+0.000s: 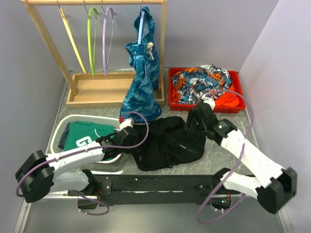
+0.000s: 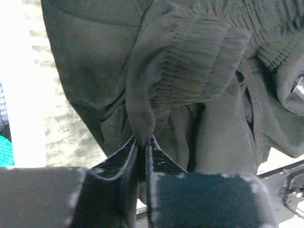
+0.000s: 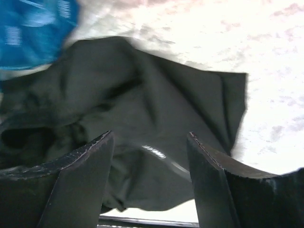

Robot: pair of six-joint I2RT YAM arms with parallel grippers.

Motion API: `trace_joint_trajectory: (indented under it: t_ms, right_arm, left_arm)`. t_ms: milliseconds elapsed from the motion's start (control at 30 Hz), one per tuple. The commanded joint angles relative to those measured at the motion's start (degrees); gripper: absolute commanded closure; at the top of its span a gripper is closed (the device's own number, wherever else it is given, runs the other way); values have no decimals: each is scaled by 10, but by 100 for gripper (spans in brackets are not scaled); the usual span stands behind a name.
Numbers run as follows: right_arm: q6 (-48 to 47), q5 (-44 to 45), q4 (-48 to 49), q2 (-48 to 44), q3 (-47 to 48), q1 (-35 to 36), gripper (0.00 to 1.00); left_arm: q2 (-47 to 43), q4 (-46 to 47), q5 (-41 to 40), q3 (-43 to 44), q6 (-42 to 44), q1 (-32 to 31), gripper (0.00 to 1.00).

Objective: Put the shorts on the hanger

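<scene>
The black shorts (image 1: 167, 143) lie crumpled on the table between the two arms. My left gripper (image 1: 130, 140) is shut on a fold of the shorts (image 2: 142, 118) near the ribbed waistband (image 2: 190, 61). My right gripper (image 1: 192, 120) is open above the right part of the shorts (image 3: 142, 109), with the fabric showing between its spread fingers (image 3: 83, 166). The lavender hanger (image 1: 108, 39) hangs on the wooden rack (image 1: 97, 2) at the back left, far from both grippers.
A lime-green hanger (image 1: 91, 41) and a yellow hanger (image 1: 72, 41) hang on the same rack. A teal patterned garment (image 1: 142, 77) hangs from a blue hanger. A red bin (image 1: 235, 104) holds orange-and-blue clothes. A white basket (image 1: 60, 128) with a green garment stands at the left.
</scene>
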Motion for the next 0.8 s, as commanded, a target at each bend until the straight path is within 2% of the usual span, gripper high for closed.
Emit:
trace_joint_trajectory:
  t_ms: [0,33,67,100,200,367,500,633,767]
  right_arm:
    - [30,15,76,-73,-46,41,31]
    - [32,14,98,-75,-54,52,31]
    - [32,17,105,-74,-59,63,31]
    - [32,30,112,-63,-62,83,31]
    - [22,31,127,-15,-48,96,32]
    - [13,23,171,39,-43,115,37]
    - [9,8,201,87,-45,129,34]
    - [17,40,208,123,-48,149,33]
    - [38,60,204,144,-68,151,37]
  left_arm:
    - [-29,8,-3,16,-2,0,75]
    - [-37,-2,-9,25,0,0,70]
    - [-44,-13,-17,30,3,0,59]
    - [-56,-35,-27,42,3,0,54]
    - [-78,-70,-32,67,14,-3,45]
    - [-87,-132,-82,116,29,-26,37]
    - [-28,-159,-100,152,29,-34,32]
    - [27,-154,-142,181,35,-34,25]
    - [118,-168,-188,229,35,-34,24]
